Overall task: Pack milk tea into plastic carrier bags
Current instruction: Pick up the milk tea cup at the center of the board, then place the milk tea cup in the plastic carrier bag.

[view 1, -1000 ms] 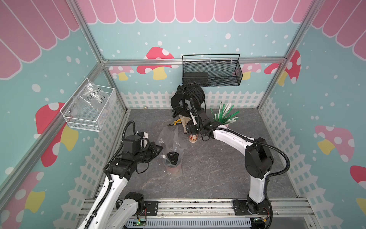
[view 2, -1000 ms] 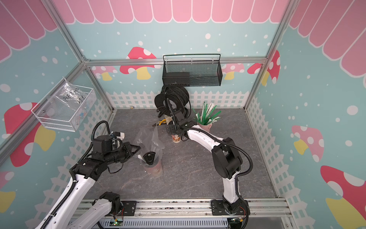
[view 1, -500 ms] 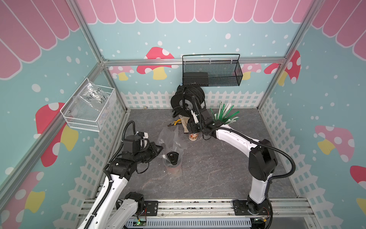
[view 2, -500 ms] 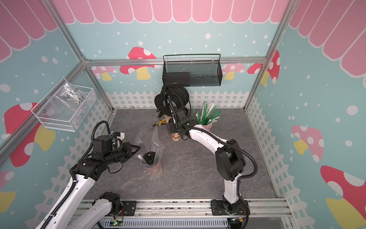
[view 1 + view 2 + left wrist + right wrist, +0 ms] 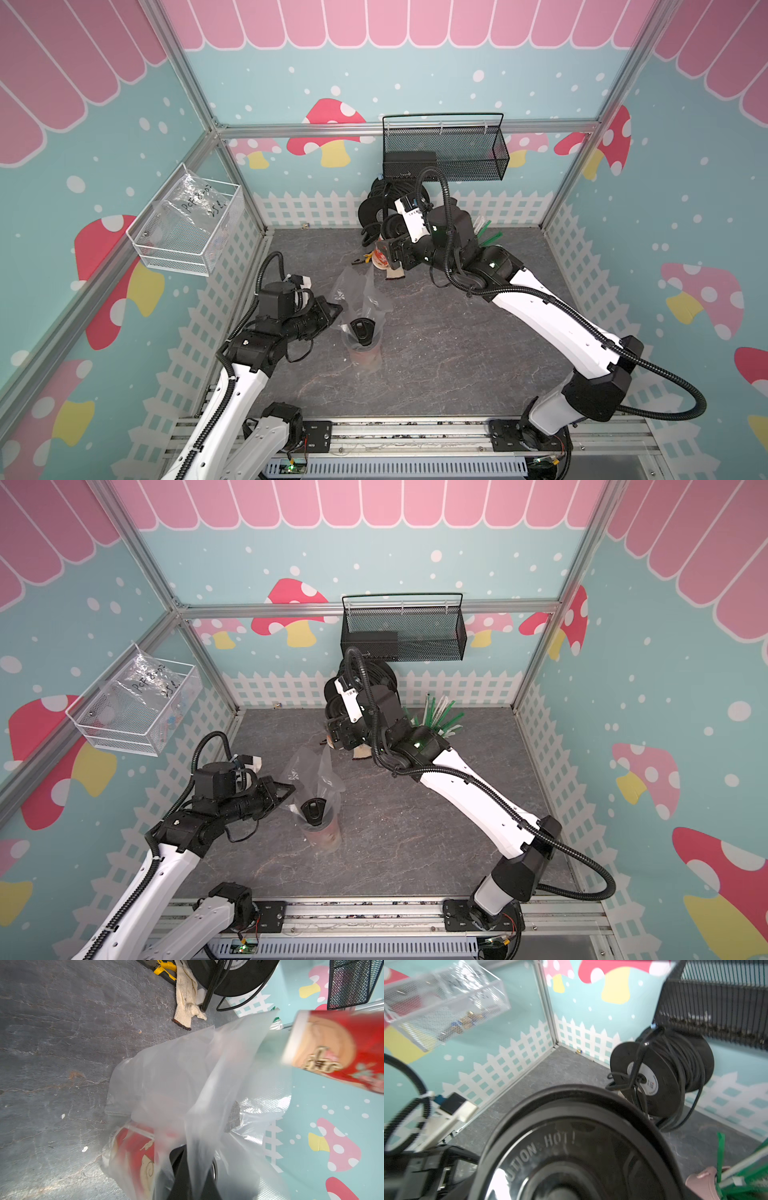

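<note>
Packing half done: first cup (image 5: 365, 355) standing inside carrier bag (image 5: 358, 291) left of desk (image 5: 457, 332) centre, bag rim pinched in closed left gripper (image 5: 337, 311); second cup (image 5: 380, 258) unbagged, clasped tilted in right gripper (image 5: 392, 255) near back edge, yet to go in.

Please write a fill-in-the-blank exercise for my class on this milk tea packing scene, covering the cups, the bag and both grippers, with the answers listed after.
1. The first cup stands ____ the plastic carrier bag.
2. The left gripper is shut on the thin film of the ____.
3. The right gripper holds the second cup, whose lid bears the raised word ____.
4. The straws behind the right arm are white and ____.

Missing words: inside; bag; HOT; green.
</note>
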Controlling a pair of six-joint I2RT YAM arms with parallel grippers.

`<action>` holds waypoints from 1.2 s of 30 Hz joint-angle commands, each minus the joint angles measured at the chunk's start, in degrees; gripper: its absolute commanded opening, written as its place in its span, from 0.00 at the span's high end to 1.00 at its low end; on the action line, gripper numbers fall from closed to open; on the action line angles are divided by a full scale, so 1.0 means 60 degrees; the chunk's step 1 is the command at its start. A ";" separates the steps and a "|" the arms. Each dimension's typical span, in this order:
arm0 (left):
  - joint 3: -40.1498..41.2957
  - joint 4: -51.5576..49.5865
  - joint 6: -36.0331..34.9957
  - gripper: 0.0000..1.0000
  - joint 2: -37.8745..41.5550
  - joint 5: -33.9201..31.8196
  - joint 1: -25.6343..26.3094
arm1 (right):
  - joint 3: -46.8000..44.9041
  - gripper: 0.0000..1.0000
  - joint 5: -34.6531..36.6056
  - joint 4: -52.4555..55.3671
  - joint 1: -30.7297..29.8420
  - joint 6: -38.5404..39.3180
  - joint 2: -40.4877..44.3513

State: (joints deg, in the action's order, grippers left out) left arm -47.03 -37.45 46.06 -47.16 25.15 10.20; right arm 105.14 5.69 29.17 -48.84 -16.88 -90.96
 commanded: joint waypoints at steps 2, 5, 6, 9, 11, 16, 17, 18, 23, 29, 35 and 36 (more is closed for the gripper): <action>-0.0191 0.0097 -0.0085 1.00 -0.0007 0.0108 -0.0059 | 0.1423 0.22 0.0604 0.0799 -0.0528 0.0545 -0.0639; -0.0190 0.0147 -0.0058 1.00 -0.0021 0.0127 -0.0059 | 0.2031 0.22 0.0314 0.0794 -0.0883 0.0566 -0.1050; -0.0192 0.0148 -0.0057 1.00 -0.0034 0.0127 -0.0059 | 0.2159 0.22 0.0129 0.0789 -0.0985 0.0546 -0.1198; -0.0217 0.0177 -0.0011 1.00 -0.0051 0.0126 -0.0057 | 0.2227 0.22 -0.0052 0.0846 -0.1275 0.0530 -0.1555; -0.0219 0.0170 0.0004 1.00 -0.0043 0.0116 -0.0059 | 0.2186 0.22 -0.0024 0.1000 -0.1357 0.0431 -0.1745; -0.0175 0.0178 0.0039 1.00 -0.0007 0.0064 -0.0059 | 0.2105 0.22 0.0423 0.1404 -0.1599 0.0416 -0.2037; -0.0150 0.0178 0.0066 1.00 0.0007 0.0050 -0.0061 | 0.1989 0.22 0.0375 0.1380 -0.1597 0.0387 -0.2038; -0.0133 0.0178 0.0083 1.00 0.0021 0.0053 -0.0060 | 0.1869 0.22 0.0337 0.1350 -0.1597 0.0371 -0.2038; -0.0120 0.0125 0.0135 1.00 0.0142 -0.0090 -0.0059 | 0.1540 0.22 0.0391 0.1427 -0.1596 0.0347 -0.2126; -0.0146 0.0032 0.0132 1.00 0.0149 -0.0195 -0.0059 | 0.1080 0.21 0.0273 0.1364 -0.1594 0.0268 -0.1961; -0.0091 0.0034 0.0145 1.00 0.0218 -0.0221 -0.0062 | 0.0920 0.20 0.0186 0.1217 -0.1589 0.0293 -0.2150; -0.0087 0.0036 0.0144 1.00 0.0242 -0.0226 -0.0063 | 0.0931 0.20 0.0267 0.1218 -0.1599 0.0309 -0.2200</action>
State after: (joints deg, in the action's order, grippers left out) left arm -47.03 -37.26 46.30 -46.76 25.04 10.20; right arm 110.78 6.68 36.86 -58.17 -15.20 -103.66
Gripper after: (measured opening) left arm 0.048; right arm 0.866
